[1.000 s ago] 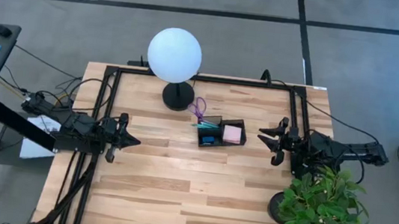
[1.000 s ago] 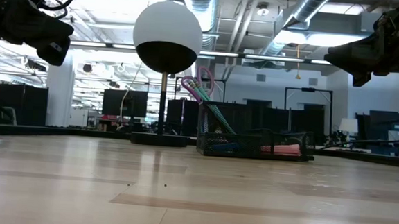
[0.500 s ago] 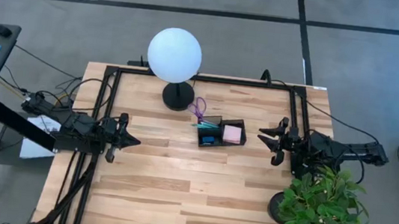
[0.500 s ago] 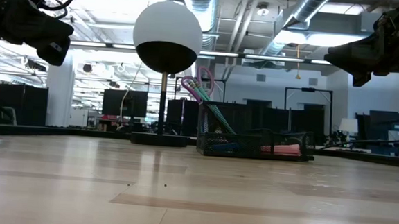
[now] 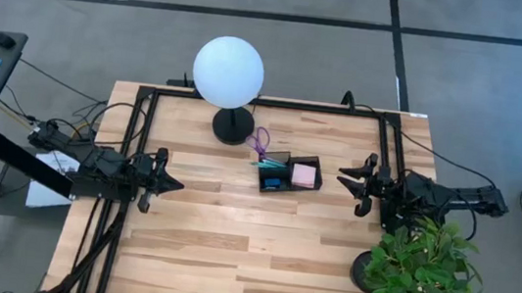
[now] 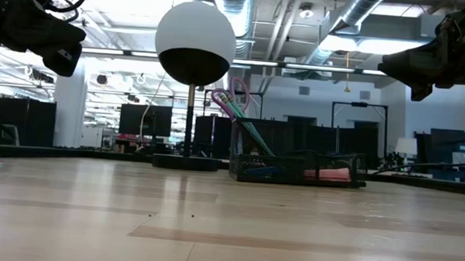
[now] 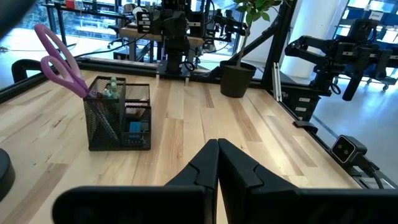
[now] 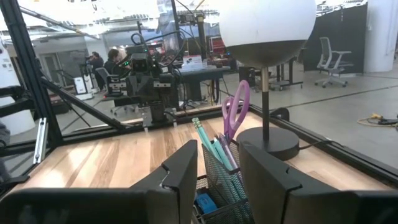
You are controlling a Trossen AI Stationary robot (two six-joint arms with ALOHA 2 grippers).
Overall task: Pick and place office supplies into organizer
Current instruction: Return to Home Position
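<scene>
The organizer (image 5: 284, 160) sits at 1 o'clock from the centre of the table (image 5: 228, 261), holding scissors (image 5: 260, 141), pens (image 8: 209, 144) and pink sticky notes (image 5: 304, 175). The left tool (image 5: 174, 184) at 9 o'clock is closed and empty. The right tool (image 5: 350, 188) at 3 o'clock is parted and empty.

The bench (image 5: 229, 251) is of light wood, with pale and honey-brown planks, and black rails (image 5: 266, 102) frame it. The black wire-mesh organizer (image 7: 102, 124) holds a pink sticky-note pad (image 5: 304, 175), a small blue eraser (image 5: 274, 182), teal pens (image 8: 208, 146) and purple-handled scissors (image 5: 259, 143). At its 11 o'clock, the white globe lamp (image 5: 228, 71) has a round black base (image 5: 233, 125). At 4 o'clock, the leafy plant (image 5: 424, 274) is green. The left tool (image 7: 217, 144) and the right tool (image 8: 219, 149) are black.
</scene>
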